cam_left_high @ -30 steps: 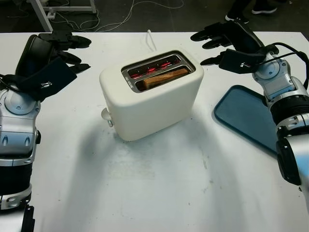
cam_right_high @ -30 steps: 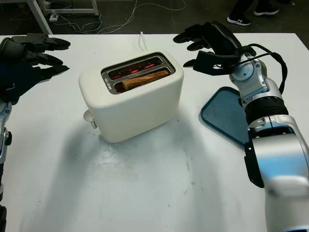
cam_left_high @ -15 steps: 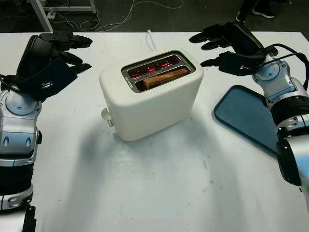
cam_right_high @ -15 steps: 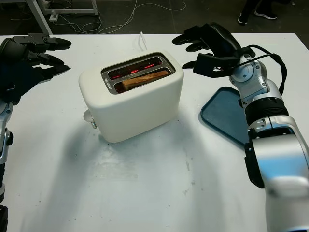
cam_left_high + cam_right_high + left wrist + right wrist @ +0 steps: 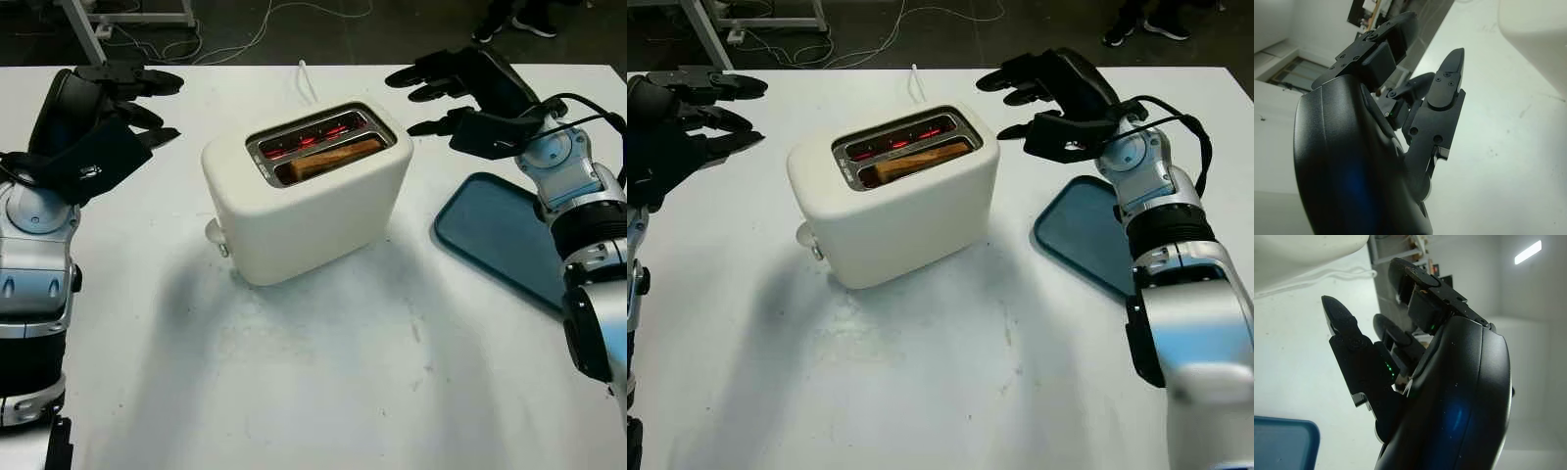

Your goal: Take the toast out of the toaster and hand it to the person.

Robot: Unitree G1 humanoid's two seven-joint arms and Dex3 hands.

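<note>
One slice of toast (image 5: 335, 157) sits in the near slot of the white toaster (image 5: 306, 192) at table centre. Left hand (image 5: 93, 122) at ten o'clock and right hand (image 5: 470, 93) at two o'clock are open, seemingly above the table (image 5: 323, 392). A blue tray (image 5: 495, 235) lies at three o'clock.

Left hand (image 5: 103, 117) raised at the far left, open, holding nothing. Right hand (image 5: 470, 93) raised at the far right, open, likewise holding nothing.
</note>
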